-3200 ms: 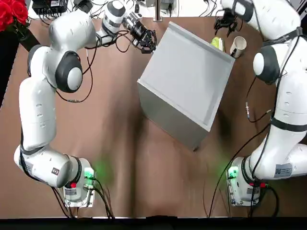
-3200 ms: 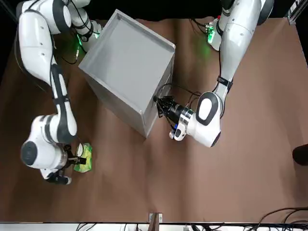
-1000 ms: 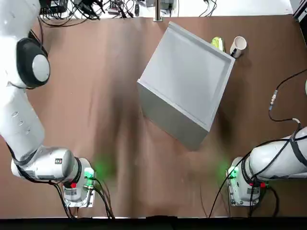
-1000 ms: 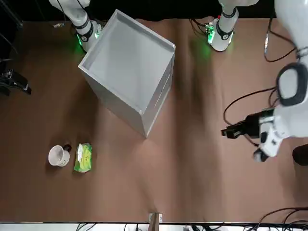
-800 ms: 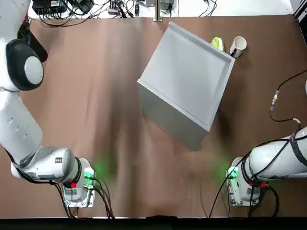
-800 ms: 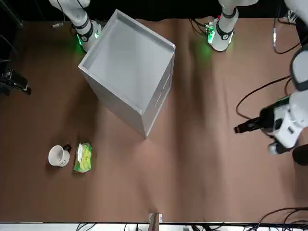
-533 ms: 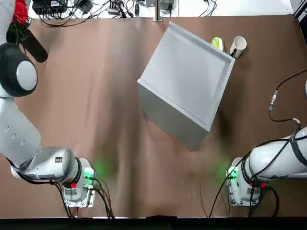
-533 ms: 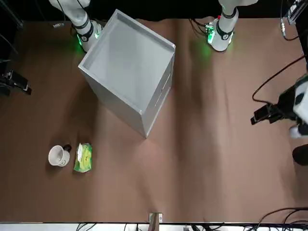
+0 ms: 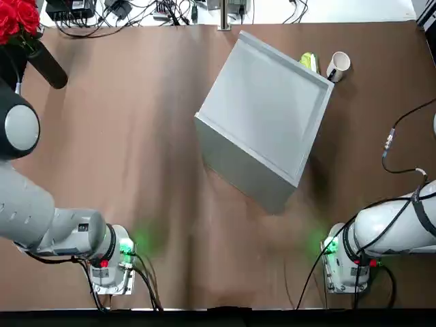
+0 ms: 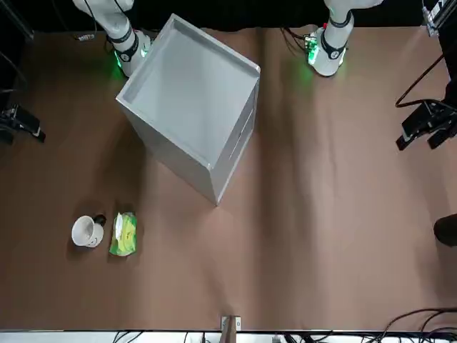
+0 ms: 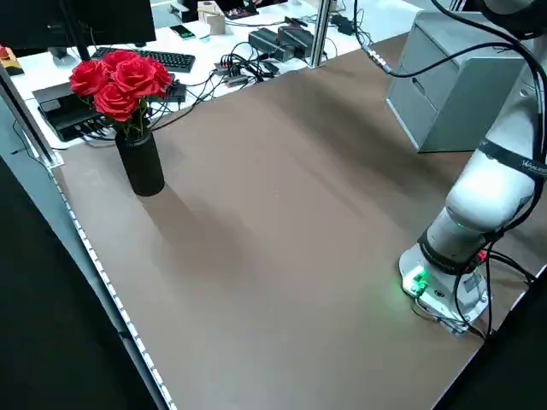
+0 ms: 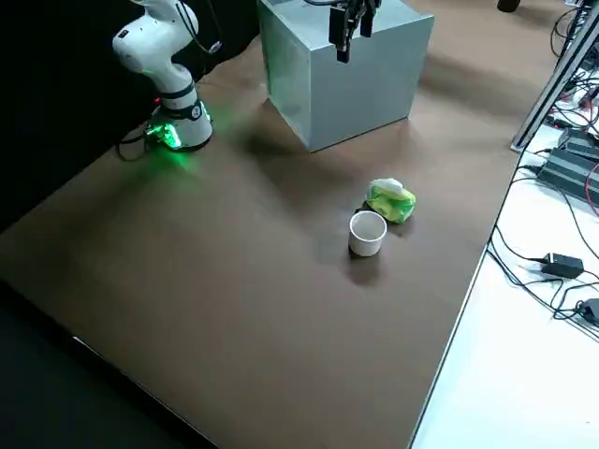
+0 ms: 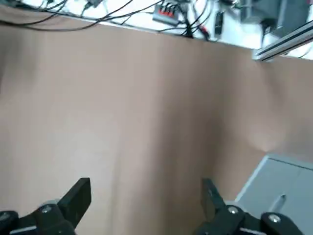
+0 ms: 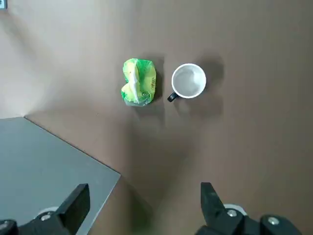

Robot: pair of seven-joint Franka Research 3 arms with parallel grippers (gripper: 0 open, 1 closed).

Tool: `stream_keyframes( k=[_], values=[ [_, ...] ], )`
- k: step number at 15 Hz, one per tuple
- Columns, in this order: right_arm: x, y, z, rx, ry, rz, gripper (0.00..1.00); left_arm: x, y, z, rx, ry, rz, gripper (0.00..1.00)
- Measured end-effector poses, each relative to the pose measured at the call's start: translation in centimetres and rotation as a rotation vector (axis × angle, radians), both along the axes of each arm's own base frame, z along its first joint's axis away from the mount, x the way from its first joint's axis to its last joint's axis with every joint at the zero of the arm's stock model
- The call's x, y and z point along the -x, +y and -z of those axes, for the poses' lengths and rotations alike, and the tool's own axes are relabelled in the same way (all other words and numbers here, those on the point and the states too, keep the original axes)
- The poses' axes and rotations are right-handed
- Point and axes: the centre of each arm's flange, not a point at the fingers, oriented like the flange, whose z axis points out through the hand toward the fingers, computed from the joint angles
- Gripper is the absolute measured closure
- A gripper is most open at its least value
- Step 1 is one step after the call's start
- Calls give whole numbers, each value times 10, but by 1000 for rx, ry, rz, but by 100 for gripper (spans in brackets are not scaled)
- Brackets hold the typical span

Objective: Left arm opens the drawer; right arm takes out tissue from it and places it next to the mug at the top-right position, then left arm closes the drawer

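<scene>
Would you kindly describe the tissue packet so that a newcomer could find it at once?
Start at the big grey cabinet mid-table; on the brown tabletop past its corner stand two small things side by side. The tissue is the soft, crumpled yellow-green packet; its neighbour, the mug, is a hard white cylinder.

A brown table (image 11: 282, 213) filled most of every view. In the left side view a black vase (image 11: 142, 165) of red roses (image 11: 120, 81) stood near the table's upper-left corner. Beyond the far edge ran a white surface (image 11: 205, 47) carrying a keyboard (image 11: 158, 58), black power bricks (image 11: 286, 38) and tangled cables (image 11: 244, 68). An upright metal post (image 11: 320, 30) rose at that edge. To the lower left the floor lay dark.
</scene>
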Motion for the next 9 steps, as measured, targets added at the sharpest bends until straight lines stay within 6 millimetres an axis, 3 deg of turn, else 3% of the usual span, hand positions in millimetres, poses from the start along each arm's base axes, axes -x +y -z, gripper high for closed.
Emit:
stream_keyframes(
  k=[5, 9],
  values=[
    [0, 0, -1, 0, -3, 0, 0, -2, -5, 46, -34, 72, 25, 0],
    [-2, -1, -7, 2, -39, 3, 0, 4, -25, 63, -82, 101, 82, 0]
  ],
)
